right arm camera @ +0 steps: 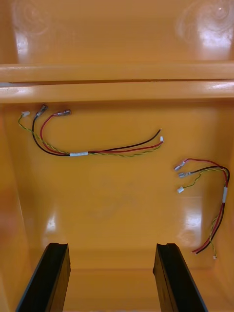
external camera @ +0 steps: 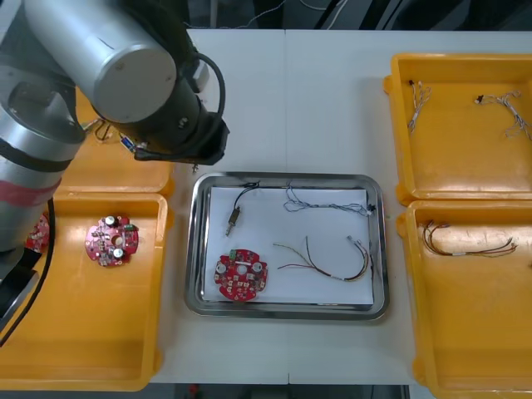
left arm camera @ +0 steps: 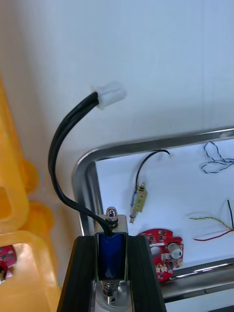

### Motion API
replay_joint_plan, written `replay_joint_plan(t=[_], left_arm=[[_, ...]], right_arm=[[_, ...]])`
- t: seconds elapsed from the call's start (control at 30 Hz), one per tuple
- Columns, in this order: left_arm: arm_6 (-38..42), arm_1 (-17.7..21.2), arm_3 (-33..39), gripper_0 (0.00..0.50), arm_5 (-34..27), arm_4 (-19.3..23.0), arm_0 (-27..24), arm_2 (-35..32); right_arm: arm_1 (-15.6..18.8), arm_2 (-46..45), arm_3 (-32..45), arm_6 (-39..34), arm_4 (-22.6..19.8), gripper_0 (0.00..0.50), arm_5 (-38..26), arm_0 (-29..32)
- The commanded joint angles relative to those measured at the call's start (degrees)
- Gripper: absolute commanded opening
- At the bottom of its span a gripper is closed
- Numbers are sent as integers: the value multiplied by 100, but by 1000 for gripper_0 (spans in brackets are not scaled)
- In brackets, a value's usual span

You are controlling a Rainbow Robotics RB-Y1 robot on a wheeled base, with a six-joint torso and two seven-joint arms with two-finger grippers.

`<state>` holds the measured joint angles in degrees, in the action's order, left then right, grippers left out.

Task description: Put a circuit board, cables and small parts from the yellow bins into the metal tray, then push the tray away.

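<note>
left gripper is clamping a small metal part. i am judging placement next: steering toward the metal tray, 4 o'clock.

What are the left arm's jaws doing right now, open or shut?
Shut: the left jaws clamp a small metal part trailing a black cable, near the metal tray's corner.

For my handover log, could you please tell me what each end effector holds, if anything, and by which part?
The left end effector clamps a small metal part by its blue body; the right end effector holds nothing.
</note>
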<state>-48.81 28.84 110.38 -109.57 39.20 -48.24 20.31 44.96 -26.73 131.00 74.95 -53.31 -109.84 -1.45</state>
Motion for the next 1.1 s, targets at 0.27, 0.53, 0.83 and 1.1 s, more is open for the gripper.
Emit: replay_joint_plan(t=[0.27, 0.53, 0.83, 1.1], left_arm=[[996, -256, 168, 0, 375, 18, -326, 1194], [1119, -300, -201, 0, 982, -44, -326, 1713], [1207, -379, -693, 0, 1588, -176, -309, 2135], [1277, -370, -878, 0, 2019, -316, -177, 2416]], right_arm=[[232, 19, 49, -323, -136, 500, -16, 75], [232, 10, 49, -385, -180, 500, -16, 75], [223, 10, 49, -446, -206, 500, -16, 75], [232, 1, 49, -490, -232, 500, -16, 75]])
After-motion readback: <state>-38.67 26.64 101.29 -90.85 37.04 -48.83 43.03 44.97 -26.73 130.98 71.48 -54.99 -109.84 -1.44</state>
